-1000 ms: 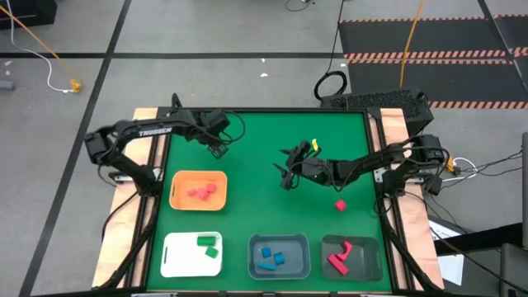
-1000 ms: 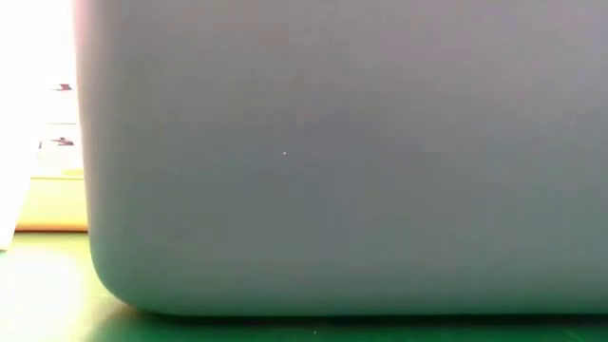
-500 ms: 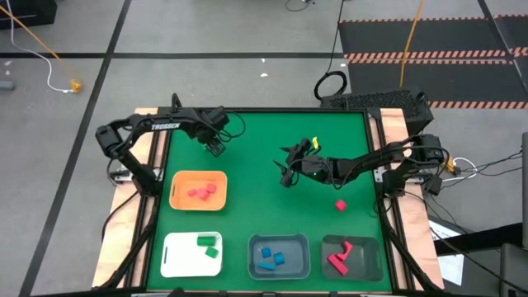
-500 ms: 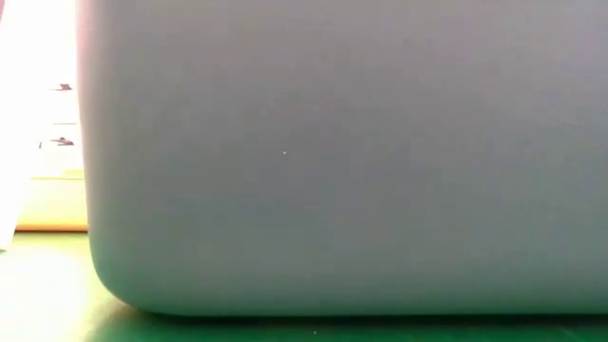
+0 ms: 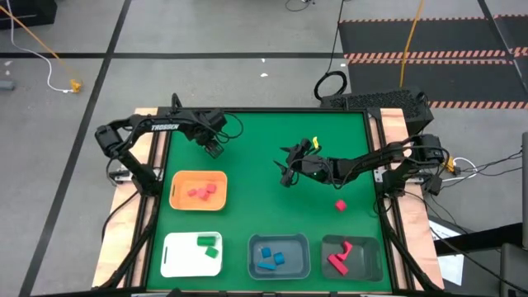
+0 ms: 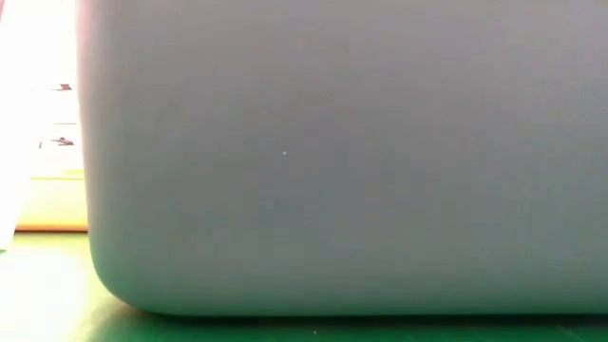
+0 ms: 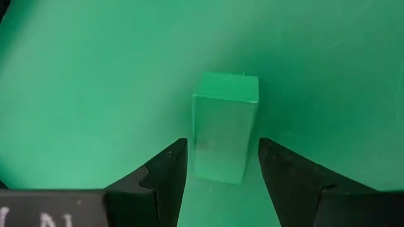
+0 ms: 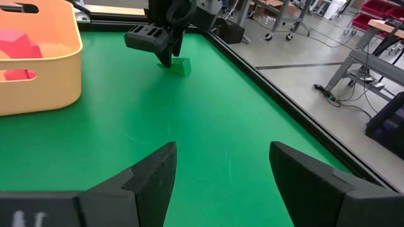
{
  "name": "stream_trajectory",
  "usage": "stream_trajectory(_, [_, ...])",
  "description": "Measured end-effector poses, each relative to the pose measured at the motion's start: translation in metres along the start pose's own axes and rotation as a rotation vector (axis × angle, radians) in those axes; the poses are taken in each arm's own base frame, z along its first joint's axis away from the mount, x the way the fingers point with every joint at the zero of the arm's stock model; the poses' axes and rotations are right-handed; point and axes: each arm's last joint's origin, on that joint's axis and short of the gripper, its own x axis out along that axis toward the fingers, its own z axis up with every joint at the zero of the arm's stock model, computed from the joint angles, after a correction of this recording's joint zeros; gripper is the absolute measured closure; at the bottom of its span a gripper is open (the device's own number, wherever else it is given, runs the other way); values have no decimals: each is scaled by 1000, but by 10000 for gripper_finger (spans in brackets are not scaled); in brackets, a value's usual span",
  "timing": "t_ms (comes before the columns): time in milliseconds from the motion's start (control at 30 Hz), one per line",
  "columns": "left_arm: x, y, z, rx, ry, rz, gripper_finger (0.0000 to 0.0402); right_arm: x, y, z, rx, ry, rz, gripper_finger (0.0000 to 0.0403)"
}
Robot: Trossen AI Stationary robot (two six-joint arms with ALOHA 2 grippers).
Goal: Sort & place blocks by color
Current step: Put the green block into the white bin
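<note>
Right now my left gripper (image 7: 221,165) sits part open astride a green block (image 7: 224,126) at the mat's far left (not yet pinched). Next I close, then carry it to the white tray (image 5: 175,260).

Table top (image 5: 264,140) looked like a matt green mat to me, smooth, no glare. The green block (image 7: 224,126) read as smooth matt plastic. Left gripper (image 7: 221,165) fingers (image 7: 165,173) were matt black plastic, slightly grainy. Orange tray (image 8: 63,63) was smooth plastic with a soft sheen.
</note>
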Motion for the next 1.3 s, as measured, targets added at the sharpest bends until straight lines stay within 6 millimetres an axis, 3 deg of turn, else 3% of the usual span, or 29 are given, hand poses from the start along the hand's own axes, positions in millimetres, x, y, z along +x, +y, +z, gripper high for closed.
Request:
stream_trajectory(467, [1,0,5,-38,-48,-53,204,0,0,0,2,0,0,158])
stream_trajectory(733, [12,-1,-5,-86,-61,-55,206,0,0,0,2,0,0,158])
stream_trajectory(967, [14,-1,-7,-93,-61,-58,272,0,0,0,2,0,0,158])
stream_trajectory(1300, [4,-1,-6,-125,-71,-88,272,0,0,0,2,0,0,158])
